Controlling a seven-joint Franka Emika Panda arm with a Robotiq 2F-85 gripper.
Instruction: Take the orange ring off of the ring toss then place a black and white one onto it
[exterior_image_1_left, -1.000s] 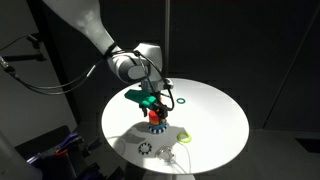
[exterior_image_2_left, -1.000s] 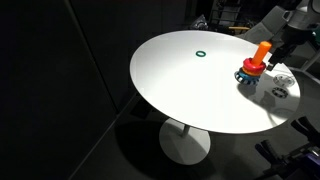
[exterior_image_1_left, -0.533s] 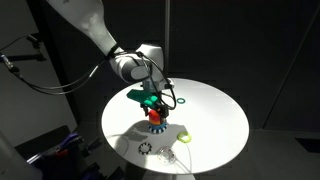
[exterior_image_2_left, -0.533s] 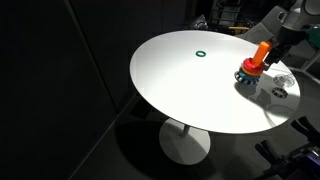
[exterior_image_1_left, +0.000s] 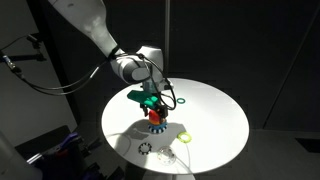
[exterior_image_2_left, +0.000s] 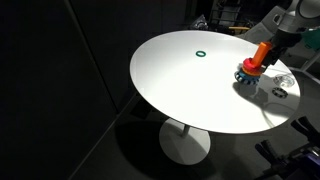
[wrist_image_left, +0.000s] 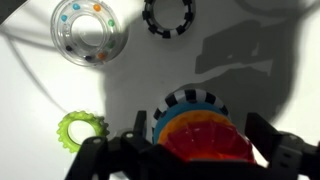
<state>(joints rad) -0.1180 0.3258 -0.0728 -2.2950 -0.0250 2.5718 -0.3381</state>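
Note:
The ring toss (exterior_image_1_left: 155, 126) stands on the round white table (exterior_image_1_left: 215, 110), an orange peg (exterior_image_2_left: 261, 52) on a blue base (wrist_image_left: 160, 118). The red ring (wrist_image_left: 205, 142) lies on top of its stack. A black and white striped ring (wrist_image_left: 190, 99) shows at the foot of the stack, just beyond the blue base. My gripper (wrist_image_left: 200, 135) is open and reaches down around the stack, one dark finger (wrist_image_left: 135, 150) on each side of the red ring. I cannot tell if the fingers touch it. In an exterior view the gripper (exterior_image_1_left: 152, 103) hangs right over the stand.
A black knobbly ring (wrist_image_left: 170, 16) and a clear ring with coloured beads (wrist_image_left: 88, 32) lie near the stand. A yellow-green ring (wrist_image_left: 82, 130) lies beside it. A green ring (exterior_image_2_left: 201, 54) sits far off near the table's edge.
The arm has shifted very slightly above the stand. The rings and the stand have not moved.

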